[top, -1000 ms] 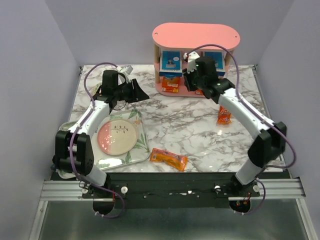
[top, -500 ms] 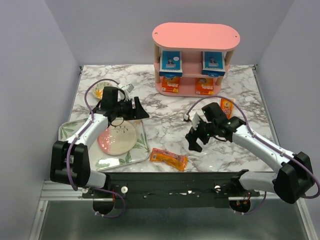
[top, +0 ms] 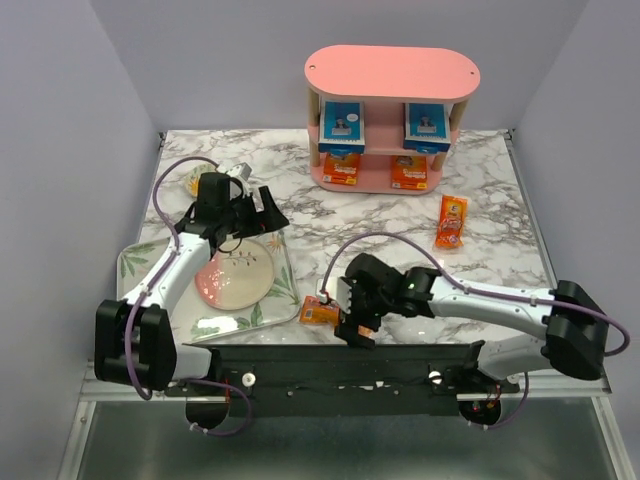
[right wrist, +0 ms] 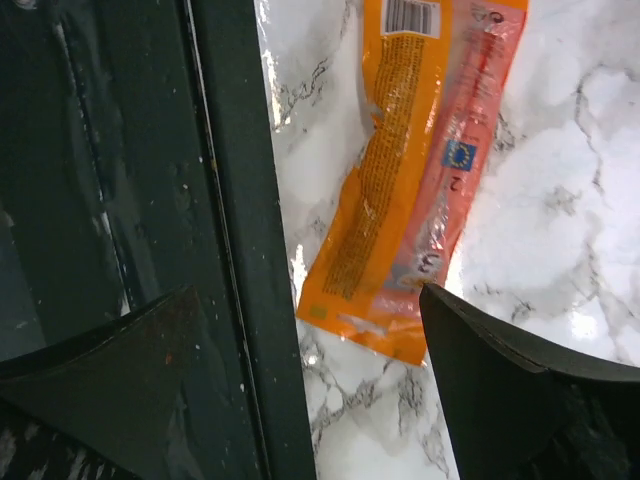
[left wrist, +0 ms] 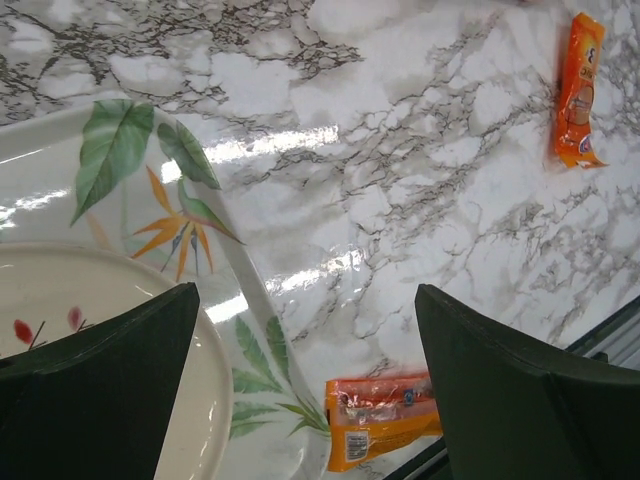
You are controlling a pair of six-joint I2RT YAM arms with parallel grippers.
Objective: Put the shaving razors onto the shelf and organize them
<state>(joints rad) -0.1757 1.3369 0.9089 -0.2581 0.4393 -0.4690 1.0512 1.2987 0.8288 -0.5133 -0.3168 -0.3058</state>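
Note:
The pink shelf stands at the back. Two blue razor cards stand on its middle tier, and two orange packs lie on its bottom tier. Another orange pack lies on the marble at the right. One more orange pack lies at the front edge beside the tray. My right gripper hovers open just over that pack's end, holding nothing. My left gripper is open and empty above the tray's far right corner.
A floral tray holds a pink round plate at the front left. The black front rail runs right beside the near orange pack. A small yellowish object sits behind the left arm.
My right arm swung back from the shelf to the front edge over the near orange pack, and its jaws opened. My left gripper opened wide and shifted only slightly.

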